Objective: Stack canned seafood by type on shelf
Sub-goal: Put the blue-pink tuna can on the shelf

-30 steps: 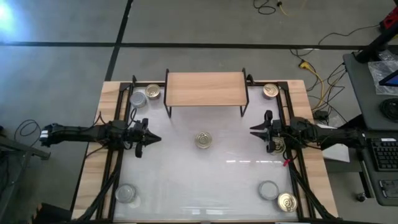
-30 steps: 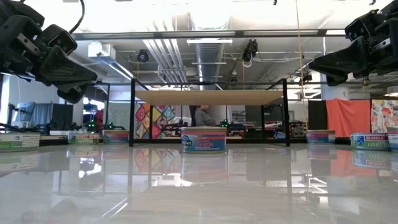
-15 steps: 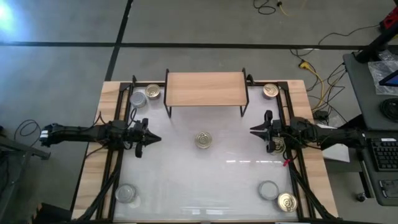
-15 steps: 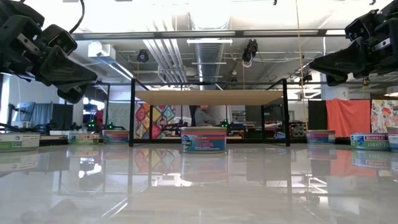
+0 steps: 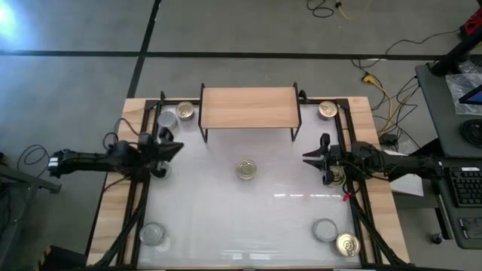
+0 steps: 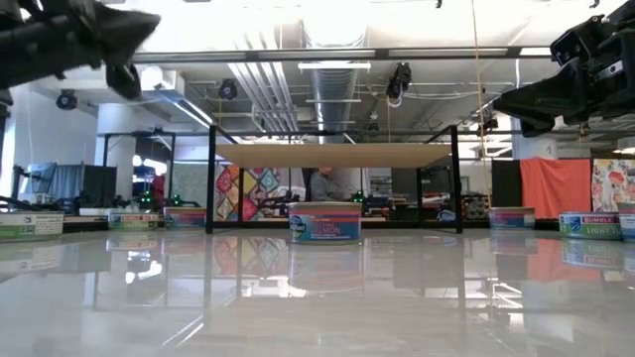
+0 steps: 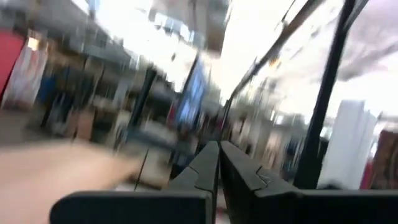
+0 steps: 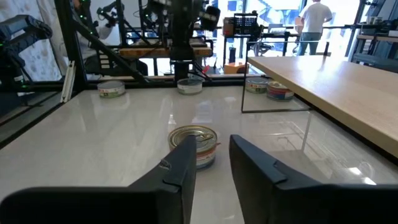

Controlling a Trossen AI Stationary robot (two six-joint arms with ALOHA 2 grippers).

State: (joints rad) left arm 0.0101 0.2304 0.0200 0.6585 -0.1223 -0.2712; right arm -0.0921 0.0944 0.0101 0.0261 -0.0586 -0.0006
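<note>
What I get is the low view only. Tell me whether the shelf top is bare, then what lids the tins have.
Observer: From above, the shelf carries no tin on its wooden top.
Operator: Now the lids. Start with the tin in the middle.
Observer: The middle tin has a gold lid.
Operator: Report the right gripper's fingers.
Observer: In its wrist view, the right gripper stands open with nothing held, and the middle tin lies on the table ahead of it.
</note>
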